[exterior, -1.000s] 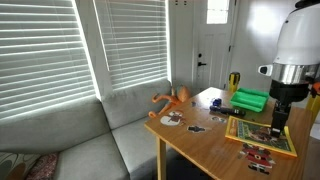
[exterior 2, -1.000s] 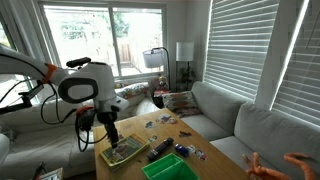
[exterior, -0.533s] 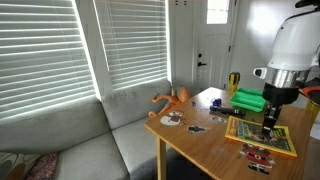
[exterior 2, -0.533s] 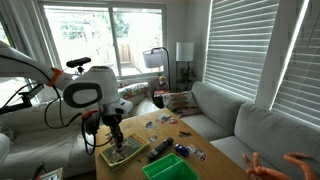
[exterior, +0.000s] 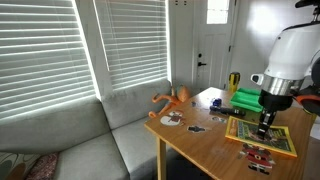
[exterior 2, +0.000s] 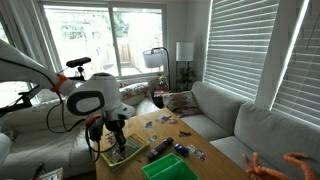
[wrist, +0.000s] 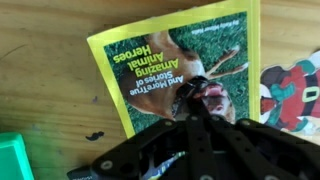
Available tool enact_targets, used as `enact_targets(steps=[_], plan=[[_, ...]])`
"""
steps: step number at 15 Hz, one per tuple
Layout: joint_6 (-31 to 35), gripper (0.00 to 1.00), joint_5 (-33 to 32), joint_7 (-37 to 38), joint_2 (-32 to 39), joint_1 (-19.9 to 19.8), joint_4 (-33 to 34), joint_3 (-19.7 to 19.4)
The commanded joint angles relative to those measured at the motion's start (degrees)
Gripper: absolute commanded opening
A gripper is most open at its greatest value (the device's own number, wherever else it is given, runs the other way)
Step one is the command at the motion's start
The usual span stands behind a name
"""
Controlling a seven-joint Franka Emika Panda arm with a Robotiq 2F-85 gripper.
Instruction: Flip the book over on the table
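The book lies flat on the wooden table, cover up: yellow-green border, green picture of a dog. My gripper is shut, its fingertips pressed together and pointing down at the middle of the cover, with nothing seen between them. Both exterior views show the gripper low over the book. Whether the tips touch the cover I cannot tell.
A bright green box stands just beyond the book. Picture cards lie scattered on the table, one right beside the book. A dark remote also lies there, and an orange toy lies beside the table. A grey sofa borders the table.
The jaws have closed from wide open to shut. The arm has shifted sideways over the book and come down closer to its cover.
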Motion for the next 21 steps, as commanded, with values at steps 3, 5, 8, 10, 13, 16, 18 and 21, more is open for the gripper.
enact_targets(steps=[3,5,8,10,13,16,18,21], plan=[[-0.96,0.00,-0.59,-0.63,0.17,0.02,-1.09,-0.20],[-1.95,0.00,-0.54,-1.09,-0.46,0.16,-1.43,-0.26],[-3.69,0.00,-0.48,-1.84,-1.73,0.56,-2.27,-0.16],[-5.67,0.00,-0.34,-2.51,-2.70,0.80,-2.72,-0.24],[-8.02,0.00,-1.04,-2.50,-4.29,0.43,-3.65,-0.17],[-9.82,0.00,-2.03,-2.25,-5.90,-0.25,-4.57,-0.29],[-10.72,0.00,-2.49,-2.27,-5.97,-0.55,-4.02,-0.38],[-11.30,0.00,-2.76,-2.50,-5.04,-0.67,-2.23,-0.60]])
